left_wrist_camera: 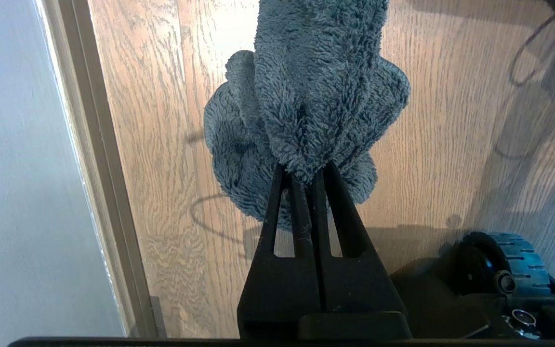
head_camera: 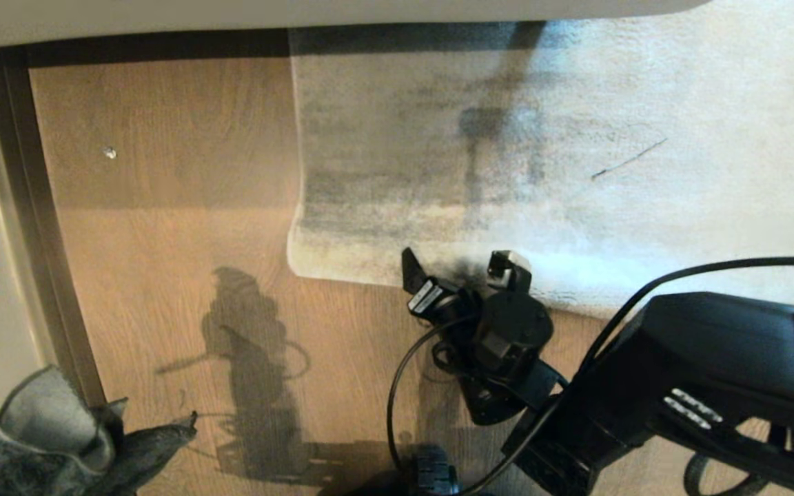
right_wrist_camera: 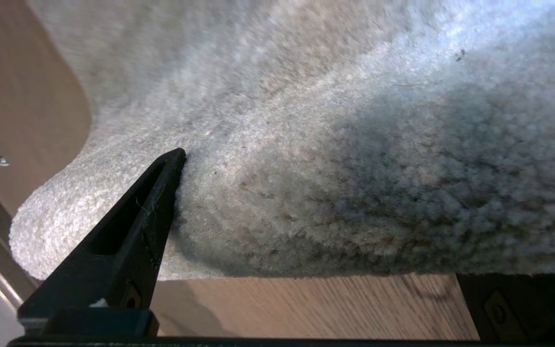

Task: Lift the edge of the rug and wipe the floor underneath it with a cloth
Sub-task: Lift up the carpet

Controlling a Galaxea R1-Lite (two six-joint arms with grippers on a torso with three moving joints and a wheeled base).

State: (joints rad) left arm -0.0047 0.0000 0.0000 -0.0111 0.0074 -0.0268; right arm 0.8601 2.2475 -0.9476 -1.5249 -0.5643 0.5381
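Note:
The grey-beige rug (head_camera: 507, 151) covers the upper right of the wood floor (head_camera: 163, 275), and its edge (head_camera: 369, 279) runs rightward from a rounded corner (head_camera: 295, 265). My right gripper (head_camera: 462, 272) is open at this edge, a little right of the corner. In the right wrist view one finger (right_wrist_camera: 162, 188) presses into the pile of the rug edge (right_wrist_camera: 306, 241), which bulges between the jaws (right_wrist_camera: 325, 217); the other fingertip is hidden behind the pile. My left gripper (left_wrist_camera: 304, 176) is shut on the dark grey fluffy cloth (left_wrist_camera: 306, 96), which hangs above the floor (left_wrist_camera: 162, 144) at lower left (head_camera: 59, 441).
A pale wall with a dark floor rail (head_camera: 32, 227) borders the floor on the left. A white furniture edge (head_camera: 300, 17) crosses the top. A small pale speck (head_camera: 109, 152) lies on the planks. The robot's wheel (left_wrist_camera: 513, 255) and a black cable (head_camera: 393, 393) are near the base.

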